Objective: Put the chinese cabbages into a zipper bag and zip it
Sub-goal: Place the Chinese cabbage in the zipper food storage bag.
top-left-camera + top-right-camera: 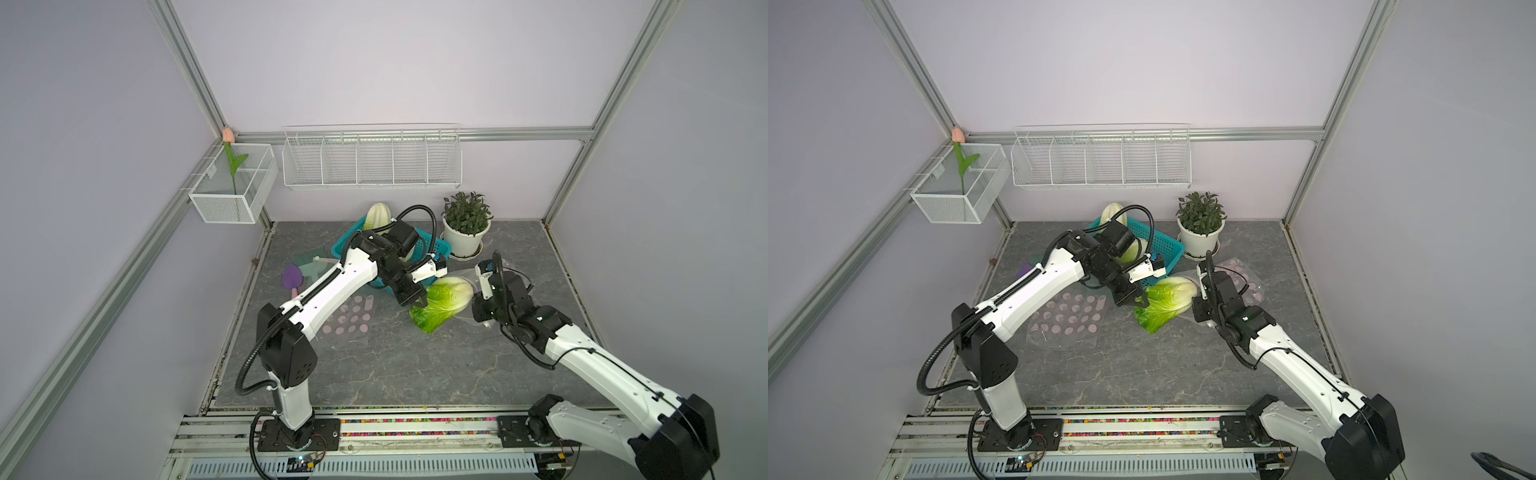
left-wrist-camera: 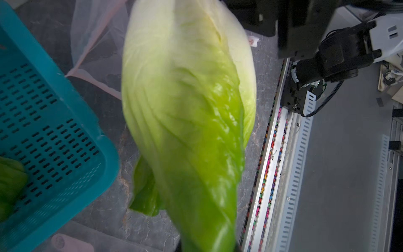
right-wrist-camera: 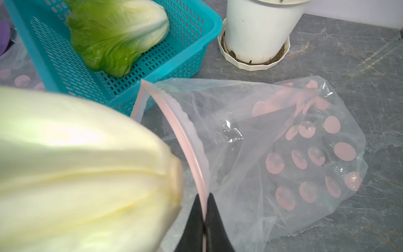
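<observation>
We see the left gripper (image 1: 417, 302) clamped on the green leafy end of one cabbage (image 1: 444, 297), which juts out from its jaws with the whitish stalk base pointing at the right gripper (image 3: 204, 197). The right gripper is pinched together on the pink zip strip of the zipper bag (image 3: 272, 139), holding that edge up so the mouth gapes. The rest of the bag, clear with pink dots, trails away beyond its fingers (image 3: 193, 218) onto the grey table (image 3: 359, 54). The cabbage's base sits just beside the right gripper's fingertips, at the raised rim; we cannot tell whether it is inside the mouth. Behind the left gripper, near its wrist, stands the teal basket (image 3: 192, 50), with a second cabbage (image 3: 115, 32) lying inside and a third cabbage (image 1: 377, 215) propped at the end farthest from both grippers. A potted plant (image 1: 465, 224) stands ahead of the right gripper, just beside the basket. Another dotted bag (image 1: 349, 320) lies flat under the left arm
</observation>
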Controlling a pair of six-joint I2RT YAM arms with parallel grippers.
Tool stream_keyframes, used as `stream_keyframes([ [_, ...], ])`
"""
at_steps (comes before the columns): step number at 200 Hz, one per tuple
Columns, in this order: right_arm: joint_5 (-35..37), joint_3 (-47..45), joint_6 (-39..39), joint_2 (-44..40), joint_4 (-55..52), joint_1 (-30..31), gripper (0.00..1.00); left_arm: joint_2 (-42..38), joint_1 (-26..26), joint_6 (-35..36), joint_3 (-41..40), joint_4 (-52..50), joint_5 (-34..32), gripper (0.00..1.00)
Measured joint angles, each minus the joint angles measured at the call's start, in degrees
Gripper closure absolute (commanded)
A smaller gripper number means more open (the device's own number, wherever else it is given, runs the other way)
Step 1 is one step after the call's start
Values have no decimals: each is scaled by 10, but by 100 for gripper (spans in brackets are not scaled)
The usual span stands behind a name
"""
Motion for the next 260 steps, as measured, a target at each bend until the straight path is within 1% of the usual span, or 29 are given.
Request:
stream_keyframes([
  [20, -6, 0, -8, -11, 3, 4, 93, 22, 0, 0, 0, -8, -1, 100],
  [47, -33, 1, -15, -15, 12, 9, 93, 29, 1, -1, 8, -12, 0, 100],
  [80, -66, 10, -26, 6, 20, 38, 93, 66, 1, -8, 80, -30, -5, 100],
  [100, -83, 10, -23, 8, 34, 40, 93, 75, 2, -12, 95, -32, -7, 100],
  [120, -120, 10, -5, 8, 54, 41, 93, 74, 1, -13, 95, -28, -4, 100],
  [153, -207, 10, 37, 15, 88, 39, 93, 74, 2, 0, 101, -34, 0, 100],
  [187, -303, -2, 72, 3, 134, 5, 93, 66, 2, 35, 103, -41, 5, 100],
  [207, -347, -27, 111, -2, 192, -14, 93, 64, 2, 39, 111, -38, 17, 100],
  [227, -362, -65, 162, -3, 273, -23, 93, 63, 2, 39, 113, -30, 25, 100],
  [244, -360, -98, 214, -3, 349, -26, 93, 63, 2, 31, 113, -11, 24, 90],
  [260, -344, -127, 264, -3, 422, -27, 93, 65, 3, 20, 118, 8, 24, 80],
])
